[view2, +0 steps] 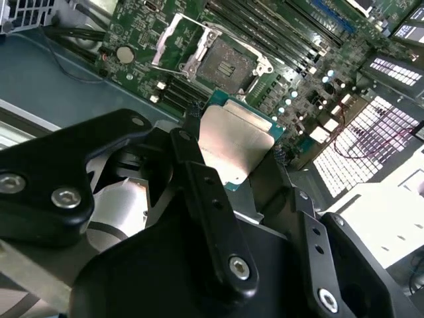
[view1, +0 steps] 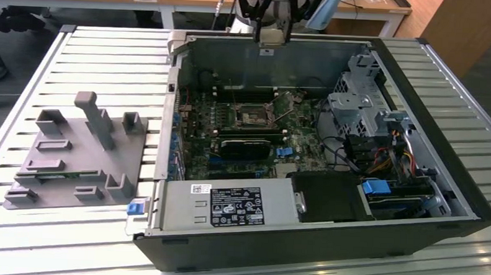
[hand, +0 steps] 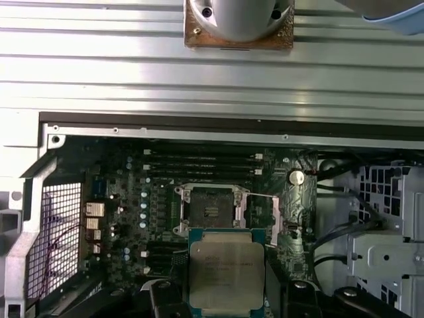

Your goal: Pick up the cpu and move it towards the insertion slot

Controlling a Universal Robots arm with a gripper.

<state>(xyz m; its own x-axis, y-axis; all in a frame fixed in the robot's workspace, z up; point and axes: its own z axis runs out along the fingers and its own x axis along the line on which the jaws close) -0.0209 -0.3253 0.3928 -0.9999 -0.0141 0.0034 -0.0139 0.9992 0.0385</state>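
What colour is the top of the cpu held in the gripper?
Silvery grey on the cpu, clearest in the first wrist view.

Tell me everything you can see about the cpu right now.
The cpu is a flat square chip with a silvery-grey metal top on a green-edged base. In both wrist views it is held off the board between the black fingers of the gripper, which press against its opposite sides. It hangs level above the green circuit board, still well away from the insertion slot, whose metal frame stands open and empty. Nothing else touches it.
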